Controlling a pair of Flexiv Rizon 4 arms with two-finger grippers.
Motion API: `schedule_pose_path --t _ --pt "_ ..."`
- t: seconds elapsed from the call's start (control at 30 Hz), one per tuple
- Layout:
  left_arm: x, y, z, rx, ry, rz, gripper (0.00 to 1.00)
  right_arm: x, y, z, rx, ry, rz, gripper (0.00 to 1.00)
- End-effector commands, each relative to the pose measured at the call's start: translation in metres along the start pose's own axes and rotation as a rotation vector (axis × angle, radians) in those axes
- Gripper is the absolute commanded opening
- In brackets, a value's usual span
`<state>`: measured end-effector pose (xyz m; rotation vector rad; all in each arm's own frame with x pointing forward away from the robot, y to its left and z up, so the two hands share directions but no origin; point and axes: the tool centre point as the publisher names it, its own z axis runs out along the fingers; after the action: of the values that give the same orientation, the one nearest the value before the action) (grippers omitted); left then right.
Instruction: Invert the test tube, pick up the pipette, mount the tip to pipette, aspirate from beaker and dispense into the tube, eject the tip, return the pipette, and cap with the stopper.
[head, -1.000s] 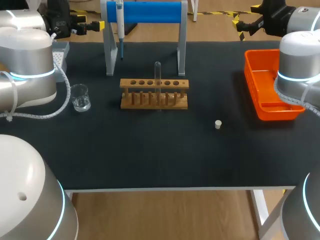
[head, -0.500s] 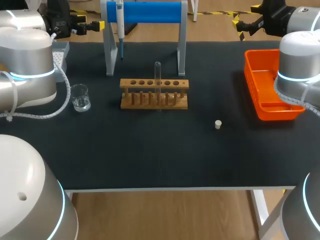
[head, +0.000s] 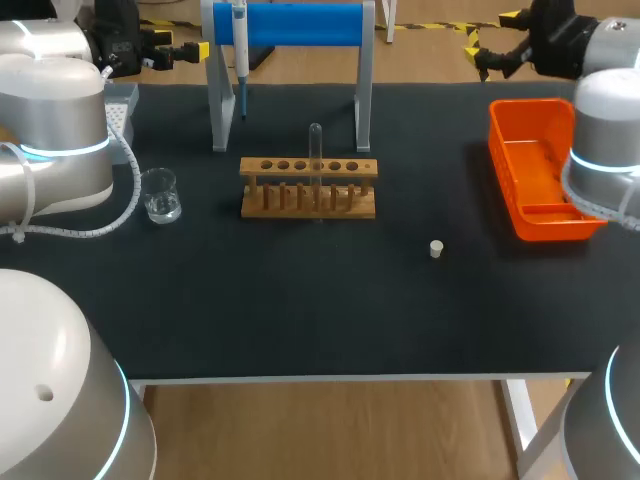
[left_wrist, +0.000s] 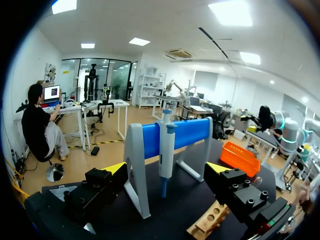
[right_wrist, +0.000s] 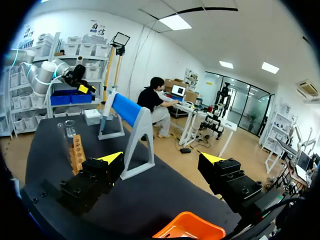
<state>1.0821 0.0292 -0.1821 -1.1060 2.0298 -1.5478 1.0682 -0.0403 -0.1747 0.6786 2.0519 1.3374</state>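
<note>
Our right arm (head: 603, 130) has edged outward | left gripper (left_wrist: 166, 170) and right gripper (right_wrist: 161, 158) gape wide, empty | pipette (left_wrist: 166, 147) hangs just ahead of left gripper | test tube (head: 315, 148) upright in rack (head: 308, 190), nearer us than both.

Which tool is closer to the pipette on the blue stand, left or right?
Left. The left tool sits just beside the pipette at the table's back edge; the right tool is far across, beyond the orange bin.

Right arm (head: 605, 130) shifting outward toward table's right edge, its elbow segment uncovering more of orange tray (head: 530, 165). Right gripper (head: 493, 40) apparently lifting slightly beyond far edge; view there poor.
</note>
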Motion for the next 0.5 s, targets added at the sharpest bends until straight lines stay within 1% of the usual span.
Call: schedule_pose_path --t 0.03,0.13,0.2,0.37,0.5 --pt "0.0 0.0 0.0 0.0 0.001 0.0 1.0 0.017 -0.004 -0.03 -0.004 0.024 -0.002 1.0" --pt "0.0 0.0 0.0 0.0 0.001 0.0 1.0 0.035 -0.009 -0.042 -0.008 0.066 0.002 1.0" --pt "0.0 0.0 0.0 0.0 0.001 0.0 1.0 0.052 -0.013 -0.051 -0.02 0.108 0.008 1.0" --pt "0.0 0.0 0.0 0.0 0.001 0.0 1.0 0.095 -0.032 -0.067 -0.043 0.219 0.009 1.0" --pt "0.0 0.0 0.0 0.0 0.001 0.0 1.0 0.122 -0.043 -0.075 -0.059 0.288 -0.007 1.0"
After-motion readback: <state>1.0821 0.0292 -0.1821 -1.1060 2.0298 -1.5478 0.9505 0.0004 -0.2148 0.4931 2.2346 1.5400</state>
